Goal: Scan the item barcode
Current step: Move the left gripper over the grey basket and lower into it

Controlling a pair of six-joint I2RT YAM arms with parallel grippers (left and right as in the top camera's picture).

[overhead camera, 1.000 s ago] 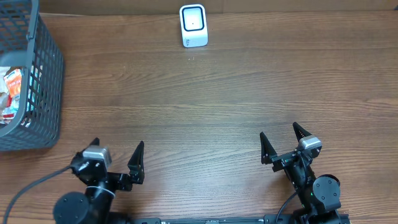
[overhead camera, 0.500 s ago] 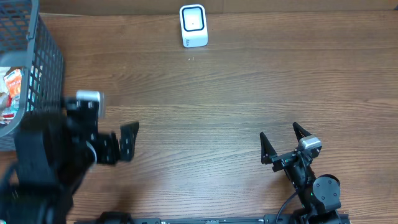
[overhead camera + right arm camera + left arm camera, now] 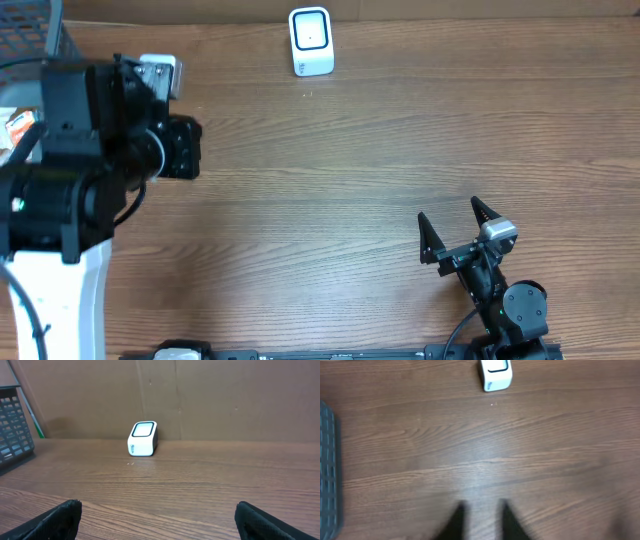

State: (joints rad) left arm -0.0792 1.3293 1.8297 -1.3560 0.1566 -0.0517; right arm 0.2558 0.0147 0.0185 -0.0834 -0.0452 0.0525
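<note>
**Overhead: left pincer shut by the basket, right pincer wide at the near edge**

Left pincer (image 3: 190, 148) held above the surface (image 3: 350, 150) toward the far left corner, just beside the grey basket (image 3: 30, 25). Pincer together, nothing clamped in it. On the left wrist view, only blurred dark fingers (image 3: 459, 521) close side by side at the bottom of the frame, aimed toward the far edge, bare wood beneath them.

Task item: an orange-and-white packet (image 3: 16, 122) at the left edge of the surface, inside the basket, mostly hidden behind the left arm (image 3: 70, 190). Barcode too small to make out. Apart from both pincers.

White scanner (image 3: 311, 42) upright at the far edge, roughly midway along it, well apart from the basket. Ahead of the left pincer and a little to its right on the left wrist view. On the right wrist view, standing in front of a brown back wall (image 3: 225, 395).

Right pincer (image 3: 449, 212) low near the near edge, toward the right corner, spread wide apart and empty, pointing at the far edge. Well apart from the scanner, the basket and the left pincer.
</note>
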